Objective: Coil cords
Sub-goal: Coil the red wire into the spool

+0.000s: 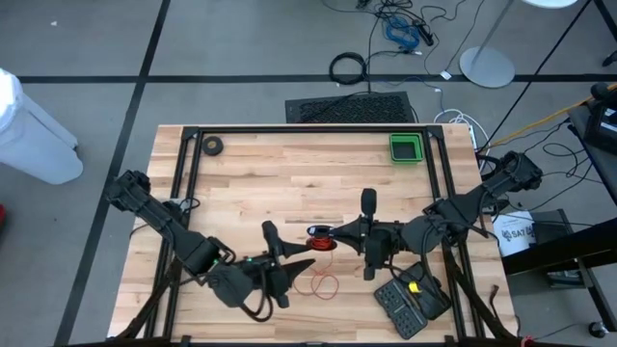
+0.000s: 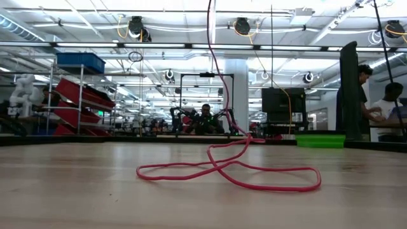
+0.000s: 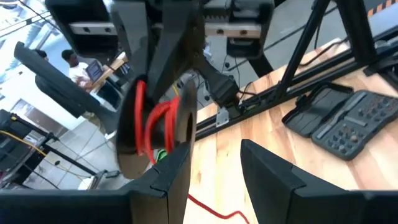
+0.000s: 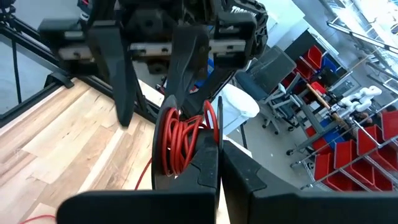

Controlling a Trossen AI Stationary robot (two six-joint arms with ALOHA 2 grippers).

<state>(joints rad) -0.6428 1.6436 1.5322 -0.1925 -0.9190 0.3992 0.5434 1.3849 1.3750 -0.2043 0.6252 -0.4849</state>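
Reel (image 1: pixel 322 237): small black spool partly wound with red cord (image 4: pixel 181 140), raised above the middle of the wooden table (image 1: pixel 289 164).

Right gripper (image 1: pixel 339 232): fingers pressed together on the reel's edge, on the side of the reel toward the green tray (image 1: pixel 406 147).

Left gripper (image 1: pixel 285 253): just beside the reel on the opposite side, fingers (image 3: pixel 166 180) apart with a gap between them; one finger reaches into the wound cord; whether it grips anything cannot be told.

Cord, loose part: hangs from the reel and lies in open loops (image 2: pixel 229 169) on the table below it, near the front edge.

Open case of small tool bits: dark, flat on the table, beyond the right gripper from the reel.

Black ring-shaped roll (image 1: pixel 212 146): far corner, well apart from the reel.
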